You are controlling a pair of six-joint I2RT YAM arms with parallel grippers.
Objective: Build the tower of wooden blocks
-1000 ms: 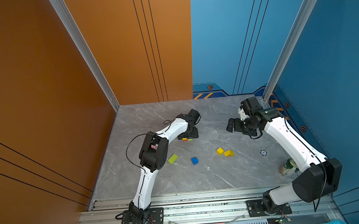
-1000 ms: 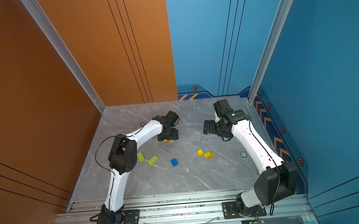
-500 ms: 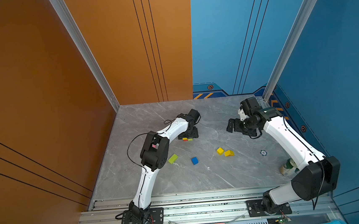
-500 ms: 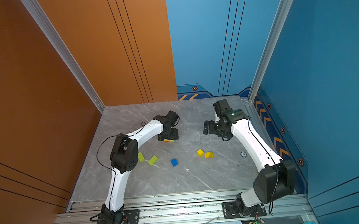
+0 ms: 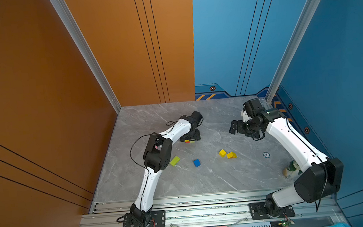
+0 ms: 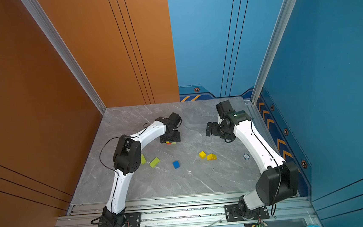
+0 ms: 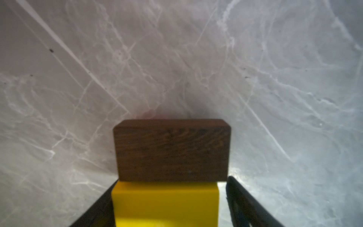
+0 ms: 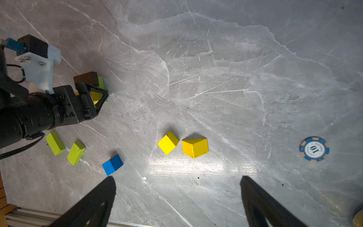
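Straddling the yellow painted wood bar (image 7: pixel 165 204) with unclamped left gripper (image 8: pixel 92 90), likely squaring the tower (image 5: pixel 189 141), with wide-open right gripper (image 8: pixel 177 179) clear.

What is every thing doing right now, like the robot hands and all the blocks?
left gripper, open around the yellow block, small gap on one side.
right gripper, open, empty, above the table.
brown block, resting against the yellow block.
blue cube, loose on the table.
yellow cube, loose, beside the yellow prism.
lime bars, loose, lying flat.
blue chip, flat, number up.
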